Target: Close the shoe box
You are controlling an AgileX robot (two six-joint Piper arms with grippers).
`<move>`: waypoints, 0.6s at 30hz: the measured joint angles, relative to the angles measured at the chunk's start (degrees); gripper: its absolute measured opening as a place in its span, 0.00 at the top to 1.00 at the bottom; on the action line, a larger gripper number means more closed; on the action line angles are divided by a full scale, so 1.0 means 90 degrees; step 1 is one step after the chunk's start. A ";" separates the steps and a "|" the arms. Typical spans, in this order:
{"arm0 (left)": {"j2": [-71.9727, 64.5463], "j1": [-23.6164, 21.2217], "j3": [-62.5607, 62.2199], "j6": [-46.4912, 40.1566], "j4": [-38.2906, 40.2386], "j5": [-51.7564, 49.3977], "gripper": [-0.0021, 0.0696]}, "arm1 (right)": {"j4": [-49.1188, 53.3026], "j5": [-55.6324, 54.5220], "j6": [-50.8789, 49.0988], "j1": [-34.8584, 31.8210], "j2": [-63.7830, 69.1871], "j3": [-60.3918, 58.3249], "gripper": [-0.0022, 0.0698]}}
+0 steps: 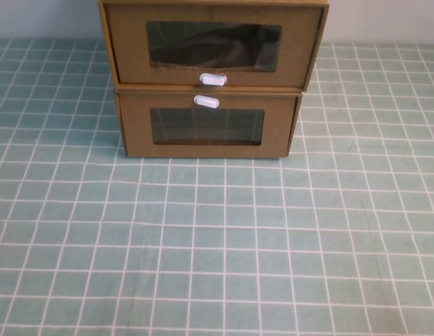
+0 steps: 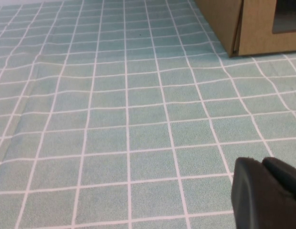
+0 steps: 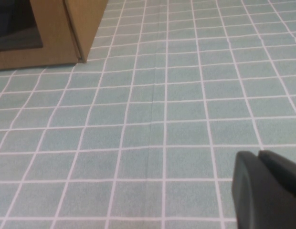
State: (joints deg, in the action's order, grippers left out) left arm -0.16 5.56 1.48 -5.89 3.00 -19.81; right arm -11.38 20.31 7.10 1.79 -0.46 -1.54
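Sitting atop similar lower box [image 1: 206,124], shoe box [image 1: 213,43] juts slightly forward; left gripper [image 2: 268,193], right gripper [image 3: 267,188] low over table [image 1: 217,245], jaws together.

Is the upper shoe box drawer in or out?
In, apparently: the shoe box front sits flush in its frame. Left gripper and right gripper hover above tablecloth, away.
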 joint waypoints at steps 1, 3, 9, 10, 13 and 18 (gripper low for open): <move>0.0000 0.0000 0.0000 0.0000 0.0000 0.0000 0.98 | 0.0000 0.0000 0.0000 0.0000 0.0000 0.0000 0.99; 0.0000 0.0000 0.0000 0.0000 0.0000 0.0000 0.98 | 0.0000 0.0000 0.0000 0.0000 0.0000 0.0000 0.99; 0.0000 -0.0275 0.0000 0.0000 0.0000 0.0000 0.98 | 0.0000 0.0000 0.0000 0.0000 0.0000 0.0000 0.99; 0.0000 -0.0315 0.0000 0.0000 0.0000 0.0000 0.98 | 0.0000 0.0000 0.0000 0.0000 0.0000 0.0000 0.99; 0.0000 -0.0368 0.0000 0.0000 0.0000 0.0000 0.98 | 0.0000 0.0000 0.0000 0.0000 0.0000 0.0000 0.99; 0.0000 -0.0378 0.0000 0.0000 0.0000 0.0000 0.98 | 0.0000 0.0000 0.0000 0.0000 0.0000 0.0000 0.99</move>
State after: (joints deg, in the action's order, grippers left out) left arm -0.16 2.16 1.48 -5.89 3.00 -19.81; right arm -11.38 20.31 7.10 1.79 -0.46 -1.54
